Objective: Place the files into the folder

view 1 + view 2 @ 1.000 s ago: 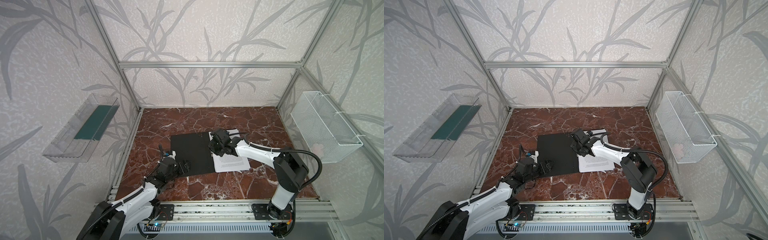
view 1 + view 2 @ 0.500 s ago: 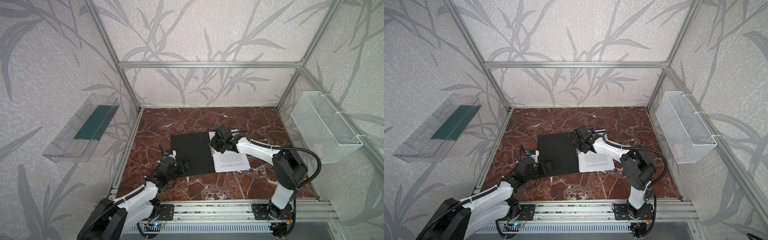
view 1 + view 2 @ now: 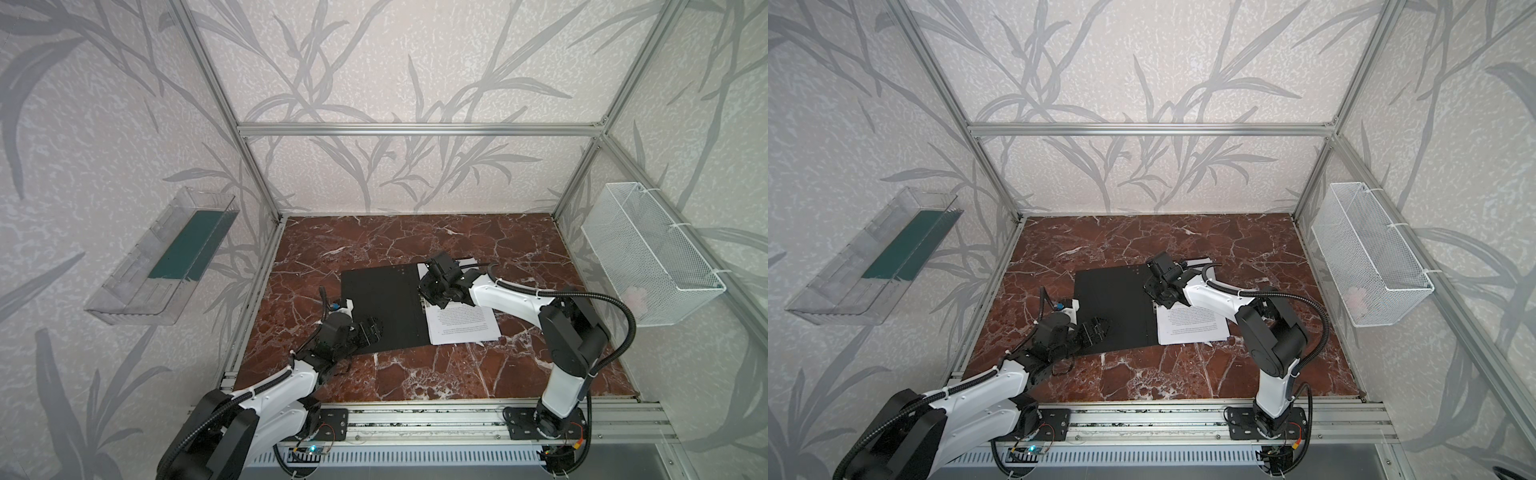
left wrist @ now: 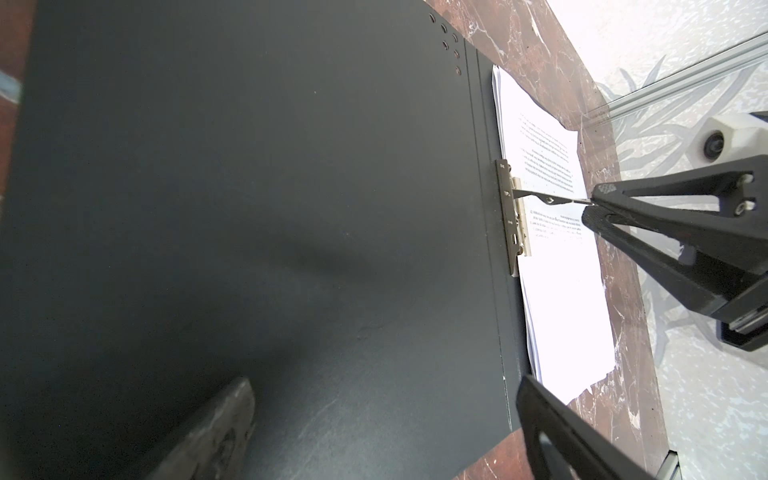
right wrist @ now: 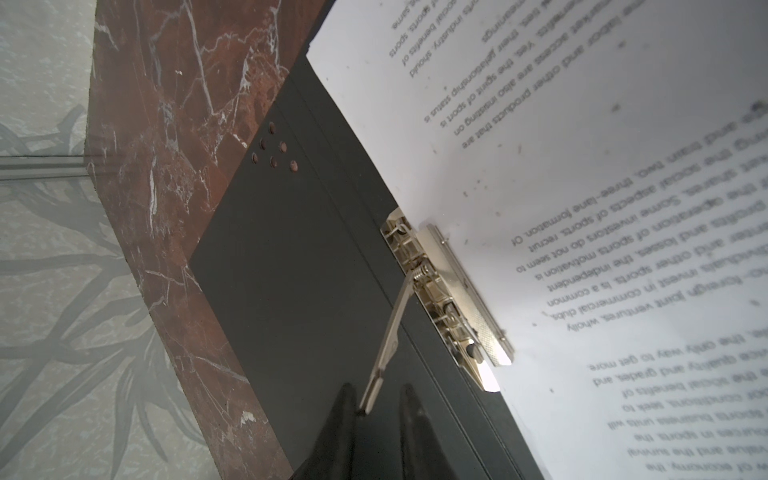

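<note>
The folder [image 3: 382,303] [image 3: 1113,303] lies open on the marble table, black inside up. The files [image 3: 461,326] [image 3: 1192,326] rest as a white stack on its right half, tucked under the metal spine clip [image 4: 513,216] [image 5: 449,291]. The clip's lever [image 5: 390,332] [image 4: 548,199] stands raised. My right gripper [image 5: 376,390] [image 4: 592,205] [image 3: 428,297] is at the lever's tip. Its jaws are narrowly apart and the tip touches one finger. My left gripper [image 4: 380,390] [image 3: 372,328] [image 3: 1098,328] is wide open, low over the black left cover [image 4: 249,208] near its front corner.
A clear plastic tray with a green base [image 3: 166,257] hangs on the left wall. A white wire mesh basket [image 3: 648,253] hangs on the right wall. Aluminium rails [image 3: 415,415] run along the front edge, and frame posts stand at the table's corners.
The right wrist has shifted slightly over the folder's spine. The left arm has not moved, and the files and folder lie as before.
</note>
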